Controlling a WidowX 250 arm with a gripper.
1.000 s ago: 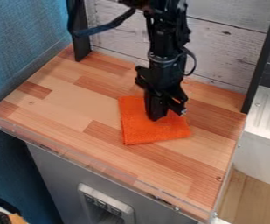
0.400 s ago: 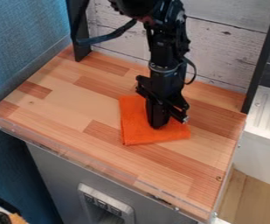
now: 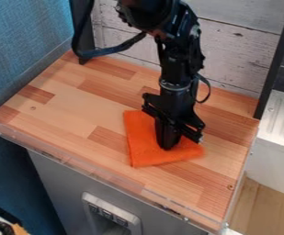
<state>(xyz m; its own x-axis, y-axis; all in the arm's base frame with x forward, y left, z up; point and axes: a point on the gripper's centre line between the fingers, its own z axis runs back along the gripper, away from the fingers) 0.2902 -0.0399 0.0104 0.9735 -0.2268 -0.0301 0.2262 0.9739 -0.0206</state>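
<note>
Orange cloth (image 3: 143,153), soft, squarish, lies w/ black claw (image 3: 168,146) down on it; can't tell if claw's released or clenched. Wood-block desk (image 3: 67,114), smooth; whitewashed plank wall (image 3: 236,59) behind, textured blue wall (image 3: 21,41) at view's L.

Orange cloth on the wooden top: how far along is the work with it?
Already done: the pincer is down at the orange cloth, which has shifted towards the front edge since the earlier pictures. In hand: the cloth seems to be moving along with the pincer. Left: perhaps more sliding, as wood shows between cloth and edge, then lifting away; where it should end, I can't tell.
</note>
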